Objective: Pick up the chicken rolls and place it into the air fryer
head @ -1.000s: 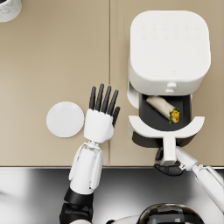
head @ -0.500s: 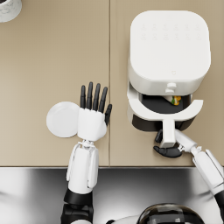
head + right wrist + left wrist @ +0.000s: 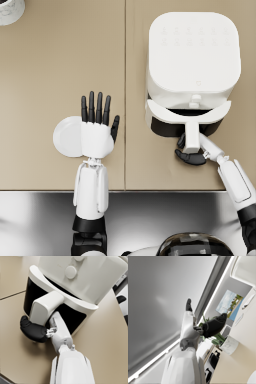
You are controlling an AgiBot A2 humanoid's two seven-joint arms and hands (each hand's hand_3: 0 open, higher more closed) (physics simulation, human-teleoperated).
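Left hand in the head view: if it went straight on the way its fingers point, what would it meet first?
Nothing close by. The left hand points up the bare counter; the pot lies off to one side, the air fryer to the other. Height is unclear.

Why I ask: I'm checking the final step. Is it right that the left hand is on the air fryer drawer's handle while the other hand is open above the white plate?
Not quite: the hands are swapped. In the head view the right hand is at the drawer handle of the air fryer, while the left hand is open, fingers spread, above the white plate.
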